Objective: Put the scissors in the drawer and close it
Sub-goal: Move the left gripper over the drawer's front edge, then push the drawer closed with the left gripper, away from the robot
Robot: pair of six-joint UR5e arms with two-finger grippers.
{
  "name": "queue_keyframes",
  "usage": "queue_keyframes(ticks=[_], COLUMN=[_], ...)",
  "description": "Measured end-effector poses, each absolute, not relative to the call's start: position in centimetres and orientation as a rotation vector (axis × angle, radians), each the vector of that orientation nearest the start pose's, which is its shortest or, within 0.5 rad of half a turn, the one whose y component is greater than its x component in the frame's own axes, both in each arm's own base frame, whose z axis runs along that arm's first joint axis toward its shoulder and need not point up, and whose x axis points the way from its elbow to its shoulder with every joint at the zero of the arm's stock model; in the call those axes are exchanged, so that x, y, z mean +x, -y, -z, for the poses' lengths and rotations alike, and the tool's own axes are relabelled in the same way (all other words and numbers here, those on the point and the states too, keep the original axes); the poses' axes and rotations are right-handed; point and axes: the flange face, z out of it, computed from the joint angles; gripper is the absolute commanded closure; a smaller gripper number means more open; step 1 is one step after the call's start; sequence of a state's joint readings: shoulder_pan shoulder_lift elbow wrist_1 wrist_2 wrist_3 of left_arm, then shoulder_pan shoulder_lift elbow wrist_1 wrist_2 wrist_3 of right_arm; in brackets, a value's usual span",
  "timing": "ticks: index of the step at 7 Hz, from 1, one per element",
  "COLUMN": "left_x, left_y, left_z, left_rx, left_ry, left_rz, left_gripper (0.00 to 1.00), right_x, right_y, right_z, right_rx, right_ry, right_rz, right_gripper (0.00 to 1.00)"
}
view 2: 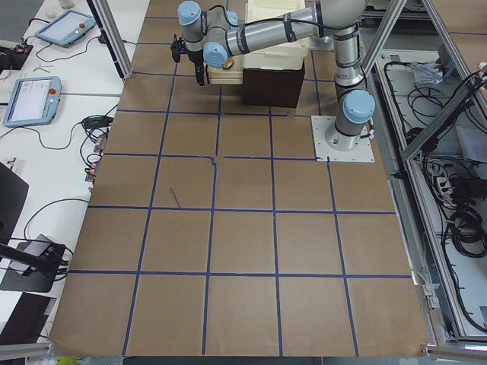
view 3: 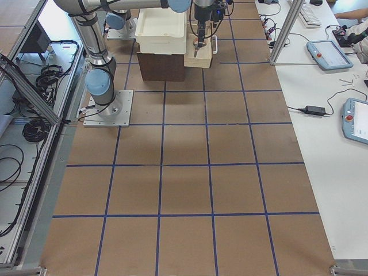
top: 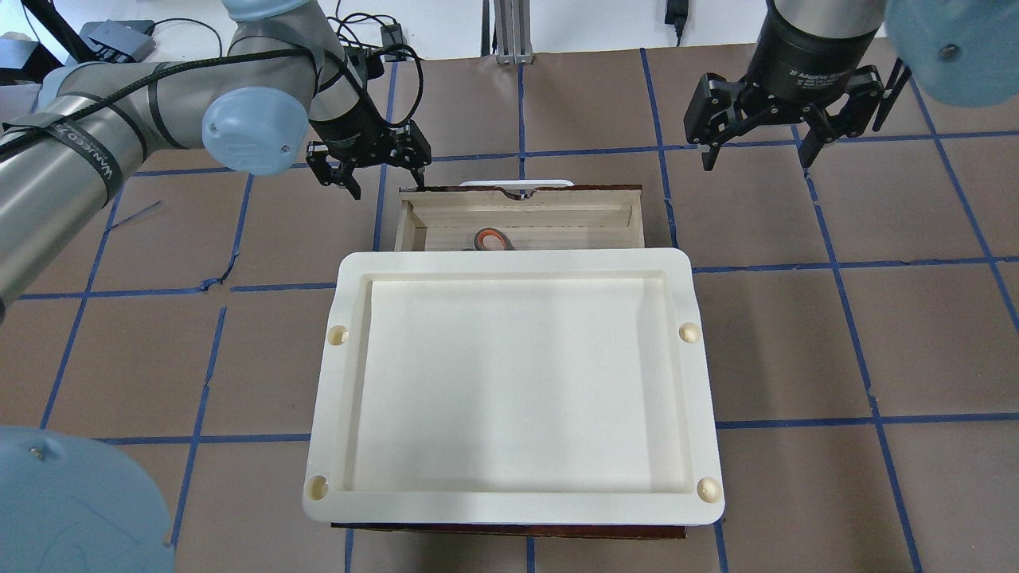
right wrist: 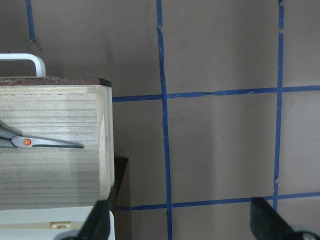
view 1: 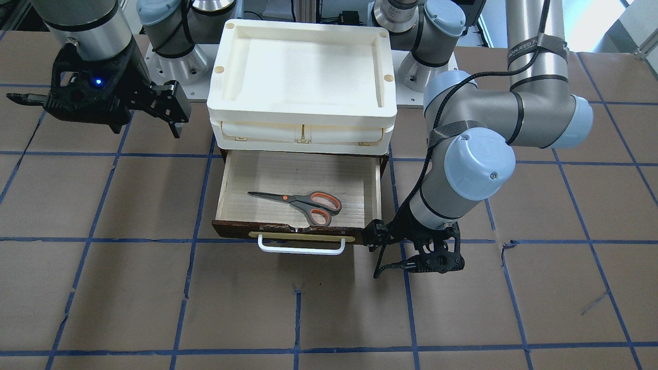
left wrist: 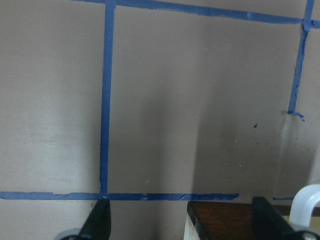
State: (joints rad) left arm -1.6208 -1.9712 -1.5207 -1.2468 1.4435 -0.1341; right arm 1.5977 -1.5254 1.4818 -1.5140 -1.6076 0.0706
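The scissors [view 1: 298, 201] lie flat inside the open drawer [view 1: 229, 187], blades toward the robot's right; their orange loop shows in the overhead view [top: 489, 239] and their blades in the right wrist view [right wrist: 40, 142]. The drawer is pulled out, with a dark front, a brass plate and a white bar handle [view 1: 300, 247]. My left gripper [top: 384, 181] is open and empty, low at the drawer front's left corner [left wrist: 220, 220], which lies between its fingers. My right gripper [top: 756, 155] is open and empty, raised beside the drawer's right end.
A cream plastic tray-topped unit [top: 517, 382] sits on the dark cabinet above the drawer and hides most of it from overhead. The brown table [view 1: 154, 308] has blue tape grid lines. The left arm's elbow [view 1: 478, 164] hangs beside the drawer.
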Motion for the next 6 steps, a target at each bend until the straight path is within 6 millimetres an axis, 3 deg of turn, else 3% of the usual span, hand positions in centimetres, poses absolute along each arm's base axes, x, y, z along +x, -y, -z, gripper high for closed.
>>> queue_keyframes(ticks=[6], left_x=[-17.7], left_y=[59.9], left_z=[-32.1], left_rx=[-0.142], left_ry=[-3.253], left_rz=[-0.145], left_gripper=[0.00], right_x=[14.4], right_y=[50.5], right_z=[-50.3], right_rx=[0.008], right_ry=[-3.180], right_rz=[0.002], right_gripper=[0.00])
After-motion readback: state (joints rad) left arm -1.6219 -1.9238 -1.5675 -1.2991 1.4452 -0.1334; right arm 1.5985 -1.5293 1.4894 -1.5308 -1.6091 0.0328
